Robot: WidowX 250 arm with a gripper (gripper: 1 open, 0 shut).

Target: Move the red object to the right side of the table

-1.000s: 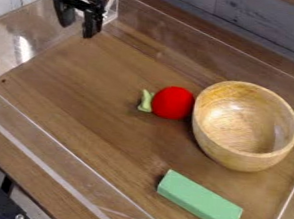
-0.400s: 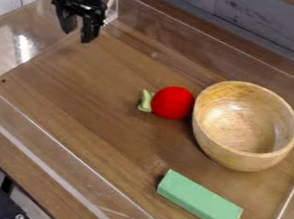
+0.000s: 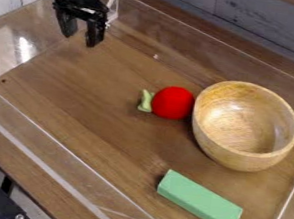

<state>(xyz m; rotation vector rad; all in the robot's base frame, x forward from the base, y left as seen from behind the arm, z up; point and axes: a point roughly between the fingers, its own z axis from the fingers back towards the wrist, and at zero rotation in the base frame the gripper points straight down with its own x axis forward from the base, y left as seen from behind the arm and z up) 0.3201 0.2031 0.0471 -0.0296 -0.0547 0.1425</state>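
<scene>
Still unmoved, the red object (image 3: 175,102) rests mid-table, its green stem pointing left, just beside the bowl (image 3: 246,125), so your carry to the right side has yet to begin. You have the gripper (image 3: 79,31) hanging empty, jaws spread, well apart at the far left corner of the table (image 3: 81,124). Count one ball, one bowl, one green block (image 3: 199,201).

The robot's 1 black arm reaches in from the top of the view at the far left corner, its wrist held vertical. The black 2-fingered gripper (image 3: 79,30) points straight down, its jaws spread wide apart and nothing between them, fingertips poised just above the surface below.
</scene>
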